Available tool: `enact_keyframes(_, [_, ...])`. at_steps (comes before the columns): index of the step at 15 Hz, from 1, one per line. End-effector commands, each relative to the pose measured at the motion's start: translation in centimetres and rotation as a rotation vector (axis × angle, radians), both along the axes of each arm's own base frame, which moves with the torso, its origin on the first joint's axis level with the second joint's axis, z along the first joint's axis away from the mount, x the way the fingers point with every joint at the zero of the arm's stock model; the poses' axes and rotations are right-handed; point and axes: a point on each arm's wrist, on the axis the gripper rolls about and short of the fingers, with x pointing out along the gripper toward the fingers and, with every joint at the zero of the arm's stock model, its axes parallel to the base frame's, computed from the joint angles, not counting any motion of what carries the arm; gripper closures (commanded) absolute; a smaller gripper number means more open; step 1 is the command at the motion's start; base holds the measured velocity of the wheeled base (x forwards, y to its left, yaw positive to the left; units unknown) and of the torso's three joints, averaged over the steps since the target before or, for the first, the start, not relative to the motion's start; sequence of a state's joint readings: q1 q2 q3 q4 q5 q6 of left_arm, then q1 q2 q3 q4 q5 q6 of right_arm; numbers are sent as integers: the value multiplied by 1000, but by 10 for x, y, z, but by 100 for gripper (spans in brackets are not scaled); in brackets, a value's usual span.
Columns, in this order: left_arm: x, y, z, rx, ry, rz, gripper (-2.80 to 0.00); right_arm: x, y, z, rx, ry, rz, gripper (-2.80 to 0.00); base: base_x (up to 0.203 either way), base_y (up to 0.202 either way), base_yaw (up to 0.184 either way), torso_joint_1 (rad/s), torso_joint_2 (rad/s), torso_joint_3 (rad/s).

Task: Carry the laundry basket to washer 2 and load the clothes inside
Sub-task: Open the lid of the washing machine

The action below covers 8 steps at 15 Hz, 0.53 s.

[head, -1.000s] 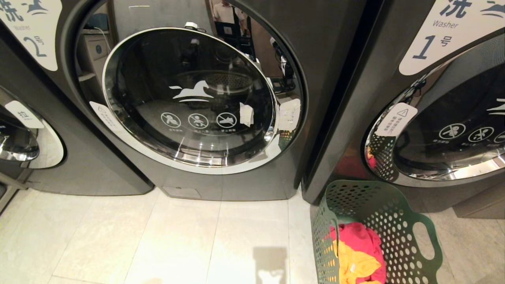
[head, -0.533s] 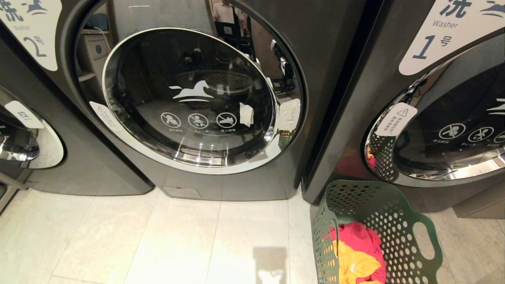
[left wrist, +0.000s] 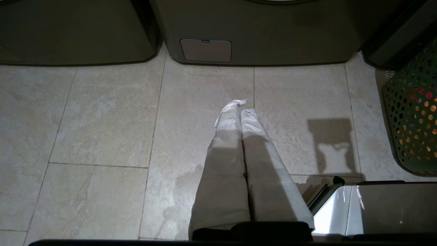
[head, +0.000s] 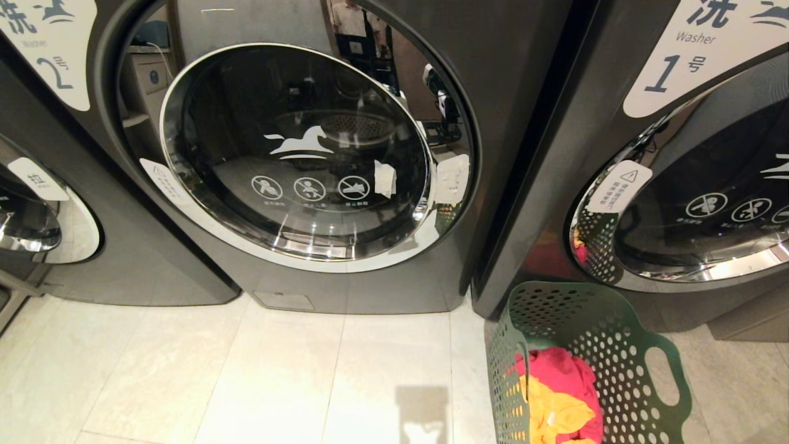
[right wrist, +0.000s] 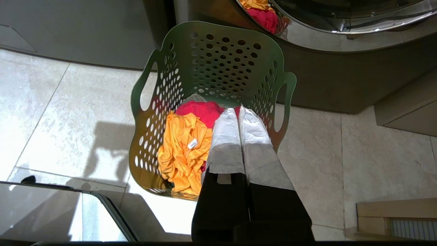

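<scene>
On the pale tiled floor (head: 259, 370) in front of the machines, the laundry basket (head: 607, 336) stands upright against the base of the washer marked "1" (head: 690, 154), just to the right of the gap between that unit and washer 2 (head: 296, 154). Washer 2 carries a white label with the numeral "2" at its upper left, and its round chrome-ringed glass door is closed, with a white horse emblem at its centre. The clothes (right wrist: 186, 143) lie inside the basket: a yellow garment nearest the robot, a pink-red garment behind it, and a small grey piece showing at the far wall. The right tool (right wrist: 238, 111) hangs above the basket's near rim with its two fabric-wrapped fingers pressed together and nothing between them. The left tool (left wrist: 240, 107) hangs over bare floor tiles in front of washer 2's base panel, well apart from the basket, with its fingers likewise pressed together and holding nothing. Neither arm appears in the head view.
</scene>
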<state>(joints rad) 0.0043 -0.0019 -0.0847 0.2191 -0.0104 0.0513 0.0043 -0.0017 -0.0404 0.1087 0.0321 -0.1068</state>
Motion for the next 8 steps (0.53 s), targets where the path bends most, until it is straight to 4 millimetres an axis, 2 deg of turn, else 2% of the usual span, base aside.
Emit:
enact_keyframes(1, [0,0,0,2,7,0,0,0,0,0,-1,4,0,0,0,0,0,0,0,0])
enact_keyframes(8, [0,0,0,4,5,-7,0,0,0,0,-2,4,2,0,0,0,0,0,0,0])
